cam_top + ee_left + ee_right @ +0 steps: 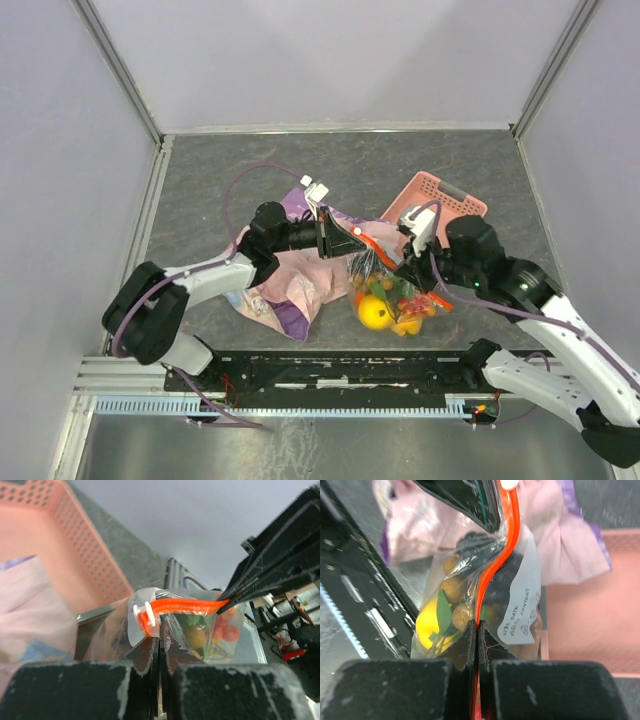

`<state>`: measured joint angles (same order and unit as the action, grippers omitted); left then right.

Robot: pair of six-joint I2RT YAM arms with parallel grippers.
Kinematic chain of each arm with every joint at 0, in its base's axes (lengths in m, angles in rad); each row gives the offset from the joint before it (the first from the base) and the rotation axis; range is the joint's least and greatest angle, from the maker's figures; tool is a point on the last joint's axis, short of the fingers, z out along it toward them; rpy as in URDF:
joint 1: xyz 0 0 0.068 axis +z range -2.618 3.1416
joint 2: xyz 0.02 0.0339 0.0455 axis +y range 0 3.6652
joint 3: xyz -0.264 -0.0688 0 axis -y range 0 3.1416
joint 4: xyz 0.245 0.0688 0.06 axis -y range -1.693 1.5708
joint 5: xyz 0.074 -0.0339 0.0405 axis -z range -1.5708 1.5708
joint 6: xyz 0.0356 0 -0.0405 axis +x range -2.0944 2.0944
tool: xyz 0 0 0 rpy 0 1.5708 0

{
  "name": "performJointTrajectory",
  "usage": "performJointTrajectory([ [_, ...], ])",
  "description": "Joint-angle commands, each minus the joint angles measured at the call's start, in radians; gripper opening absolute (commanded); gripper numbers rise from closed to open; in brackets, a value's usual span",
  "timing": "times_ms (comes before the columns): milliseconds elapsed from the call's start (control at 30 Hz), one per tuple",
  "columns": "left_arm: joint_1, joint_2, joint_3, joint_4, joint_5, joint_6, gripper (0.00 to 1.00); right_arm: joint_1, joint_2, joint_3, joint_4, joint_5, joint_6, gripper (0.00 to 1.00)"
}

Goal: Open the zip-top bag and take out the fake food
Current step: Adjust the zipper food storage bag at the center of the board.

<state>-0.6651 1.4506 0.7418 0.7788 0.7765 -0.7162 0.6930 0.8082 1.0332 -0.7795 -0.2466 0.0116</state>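
Observation:
The zip-top bag hangs stretched between my two grippers just above the table, its orange-red zip strip running from one to the other. My left gripper is shut on the bag's plastic right under the white slider. At the other end, my right gripper is shut on the zip strip. The fake food sags inside the bag: a yellow fruit, tan grapes and dark purple grapes. In the left wrist view red and yellow fruits show through the plastic.
A pink perforated basket lies behind the right gripper. A pink-purple patterned cloth is spread under the left arm. The black base rail runs along the near edge, close below the bag.

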Motion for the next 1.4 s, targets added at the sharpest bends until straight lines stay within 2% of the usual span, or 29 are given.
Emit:
performJointTrajectory([
  [0,0.013,0.068,0.015,0.097,-0.045,0.078,0.03,0.003,0.080,-0.054,0.119,0.121,0.019,0.02],
  [167,0.098,0.101,0.050,0.010,-0.080,0.163,0.03,0.003,0.183,-0.063,0.264,0.139,0.014,0.02],
  [400,0.384,0.050,-0.002,-0.025,-0.185,0.158,0.03,0.003,0.430,0.014,0.460,0.095,-0.006,0.02],
  [467,0.426,0.032,0.002,-0.051,-0.202,0.171,0.03,0.002,0.515,0.055,0.514,0.074,-0.003,0.02],
  [667,0.493,-0.098,-0.009,-0.241,-0.296,0.305,0.03,0.001,0.793,0.298,0.537,0.042,-0.048,0.03],
  [833,0.516,-0.244,-0.091,-0.304,-0.384,0.378,0.03,-0.004,0.977,0.525,0.513,0.023,-0.068,0.03],
  [967,0.518,-0.295,-0.150,-0.284,-0.355,0.355,0.03,-0.023,1.062,0.656,0.477,-0.005,-0.067,0.04],
  [1100,0.517,-0.310,-0.220,-0.166,-0.267,0.269,0.03,-0.043,1.045,0.648,0.477,-0.019,-0.068,0.06],
  [1167,0.513,-0.309,-0.254,-0.070,-0.209,0.205,0.03,-0.060,1.012,0.615,0.491,-0.043,-0.063,0.12],
  [1300,0.484,-0.326,-0.304,0.024,-0.151,0.175,0.03,-0.090,0.935,0.549,0.469,-0.181,-0.085,0.34],
  [1367,0.466,-0.350,-0.321,0.025,-0.155,0.211,0.03,-0.094,0.861,0.470,0.473,-0.260,-0.119,0.52],
])
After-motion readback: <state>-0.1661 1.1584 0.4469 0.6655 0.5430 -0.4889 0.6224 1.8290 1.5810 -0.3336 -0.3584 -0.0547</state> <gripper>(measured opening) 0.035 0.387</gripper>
